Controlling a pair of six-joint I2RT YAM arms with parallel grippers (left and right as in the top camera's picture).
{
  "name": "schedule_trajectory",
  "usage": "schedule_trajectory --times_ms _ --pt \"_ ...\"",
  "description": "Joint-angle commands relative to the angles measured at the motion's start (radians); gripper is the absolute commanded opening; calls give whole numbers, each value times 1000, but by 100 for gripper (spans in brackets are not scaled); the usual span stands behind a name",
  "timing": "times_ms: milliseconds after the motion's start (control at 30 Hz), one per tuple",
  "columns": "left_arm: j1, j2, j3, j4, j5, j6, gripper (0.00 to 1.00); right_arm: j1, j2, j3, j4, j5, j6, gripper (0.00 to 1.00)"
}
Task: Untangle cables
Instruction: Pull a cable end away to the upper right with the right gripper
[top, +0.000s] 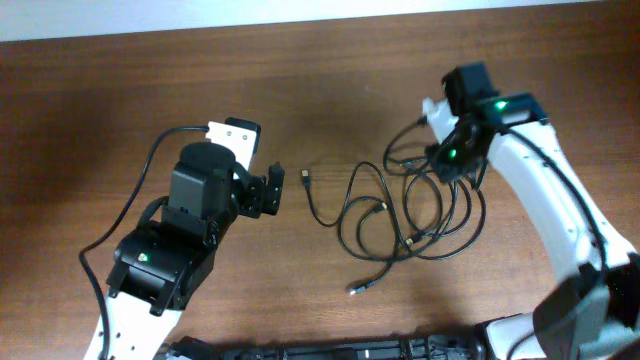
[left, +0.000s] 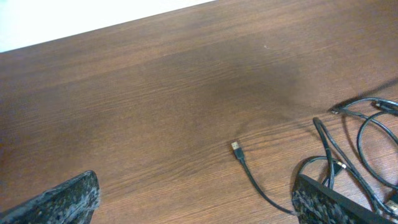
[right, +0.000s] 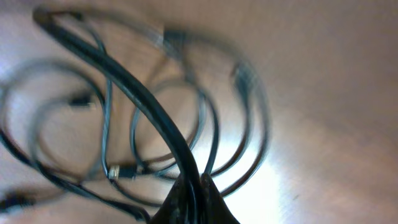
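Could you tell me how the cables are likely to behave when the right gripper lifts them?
Probably floppy: the cables lie in loose curved loops, so they should sag and trail from the right gripper. Likely light, being thin. The overlapping loops may drag neighbours along rather than separate cleanly.

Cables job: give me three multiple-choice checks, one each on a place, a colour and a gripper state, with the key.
1. The plug nearest the left gripper lies:
A) on the table, ahead of its open fingers
B) hanging off the edge
C) under the left arm
2. The table top is:
A) white
B) brown wood
C) green
3. The right gripper is:
A) wide open
B) shut on a cable strand
C) out of view
Key: 1 A, the left wrist view shows it free on the wood; 2 B, every view shows it; 3 B, the right wrist view shows the fingers pinching the strand.
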Motion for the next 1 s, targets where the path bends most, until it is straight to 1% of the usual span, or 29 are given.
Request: schedule_trajectory --times_ms 0,100,167,300,467,667,767,867,900,967 --pt "6 -8 14 2 8 -13 99 -5 -72 277 -89 7 8 4" --pt "6 -8 14 2 8 -13 99 -5 -115 526 -104 -20 7 4" --pt "6 -8 14 2 8 -13 99 -5 -142 659 -94 -20 7 4" --pt "6 -8 14 2 8 -13 99 -5 -195 817 -66 -42 7 4" --pt "6 -8 14 2 8 -13 99 -5 -264 823 35 -42 6 4" --pt "6 -8 14 2 10 -14 99 -5 -285 823 332 -42 7 4" --pt "6 -8 14 2 56 -14 99 -5 -285 822 443 -42 7 4" --pt "6 -8 14 2 157 -14 99 -5 -285 822 476 -58 8 4" --pt "6 -8 14 2 221 -14 99 -5 -284 822 462 -77 7 4" --pt "6 -8 14 30 405 -14 99 -5 -280 822 435 -80 7 4"
